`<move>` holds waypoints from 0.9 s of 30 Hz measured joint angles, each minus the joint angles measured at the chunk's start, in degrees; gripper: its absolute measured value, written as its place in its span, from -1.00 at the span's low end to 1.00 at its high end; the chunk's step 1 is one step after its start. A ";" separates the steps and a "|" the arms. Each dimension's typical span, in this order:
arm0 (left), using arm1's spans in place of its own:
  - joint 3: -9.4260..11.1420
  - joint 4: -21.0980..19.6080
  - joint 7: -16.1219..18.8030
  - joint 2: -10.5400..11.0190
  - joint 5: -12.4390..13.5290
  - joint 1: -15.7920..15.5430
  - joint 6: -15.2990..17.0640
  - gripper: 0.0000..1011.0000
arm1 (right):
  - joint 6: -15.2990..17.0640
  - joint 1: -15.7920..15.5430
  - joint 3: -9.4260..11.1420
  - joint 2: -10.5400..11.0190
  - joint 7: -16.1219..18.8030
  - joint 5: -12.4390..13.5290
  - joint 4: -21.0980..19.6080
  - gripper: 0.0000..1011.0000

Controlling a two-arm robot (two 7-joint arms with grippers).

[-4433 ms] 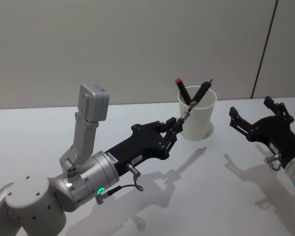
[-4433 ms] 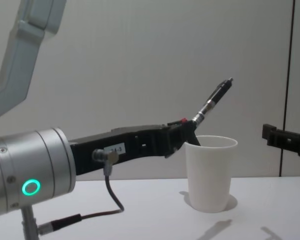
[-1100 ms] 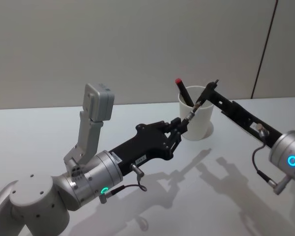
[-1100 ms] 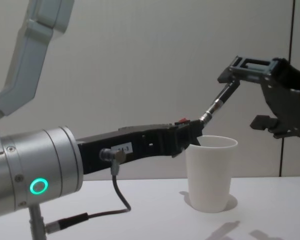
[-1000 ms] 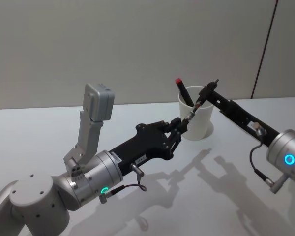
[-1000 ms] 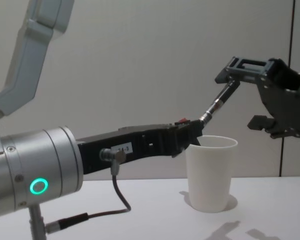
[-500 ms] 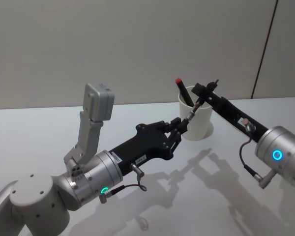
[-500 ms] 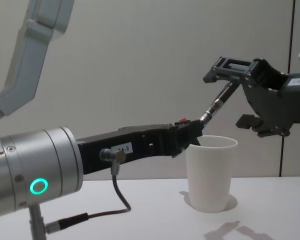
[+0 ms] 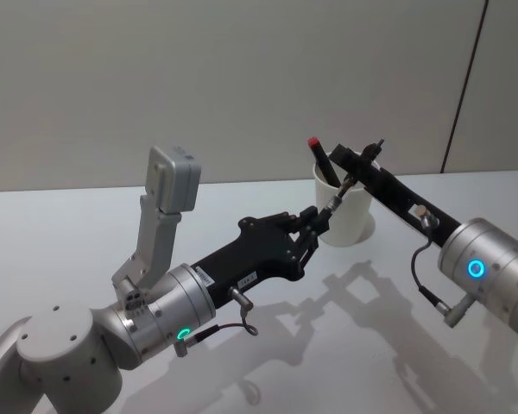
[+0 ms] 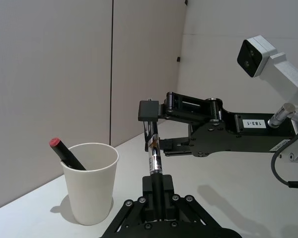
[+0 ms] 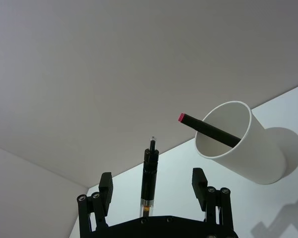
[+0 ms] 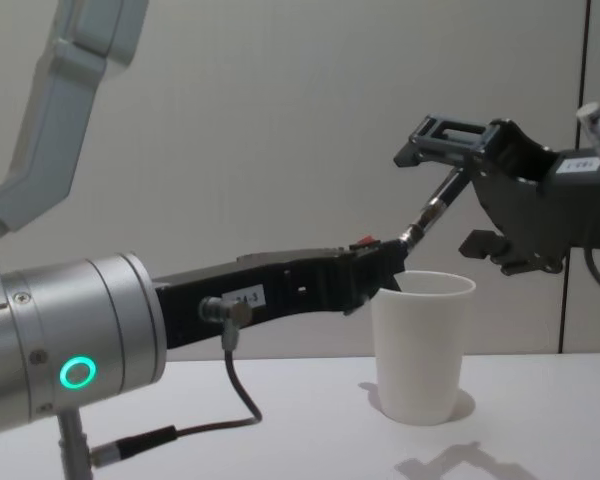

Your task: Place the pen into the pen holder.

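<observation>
Plain grey wall behind, white table (image 9: 155, 216) underneath. On it, toward the far side, stands the pen holder (image 9: 345, 211), a white paper cup with a red-capped marker (image 9: 322, 162) leaning inside. The left gripper (image 9: 315, 226) clamps the lower end of the pen (image 12: 435, 205), which is slanted up above the cup's rim, so it's not in the cup. The right gripper (image 12: 450, 190) sits around the pen's upper end, jaws spread wide on either side.

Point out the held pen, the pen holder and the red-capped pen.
held pen (image 10: 154, 153), left wrist view, mid-barrel.
pen holder (image 12: 420, 350), chest view, front wall.
red-capped pen (image 11: 211, 129), right wrist view, black shaft.
</observation>
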 joint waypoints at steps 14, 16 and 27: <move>0.00 0.00 0.00 0.00 0.00 0.00 0.00 -0.77 | -0.18 0.33 -0.31 -0.18 -0.15 0.01 0.34 0.98; 0.00 0.00 0.00 0.00 0.00 0.00 0.00 -0.77 | -0.20 0.35 -0.33 -0.19 -0.16 0.01 0.37 0.98; 0.00 0.00 0.00 0.00 0.00 0.00 0.00 -0.77 | -0.54 0.37 -0.40 0.10 -0.76 0.25 0.23 0.98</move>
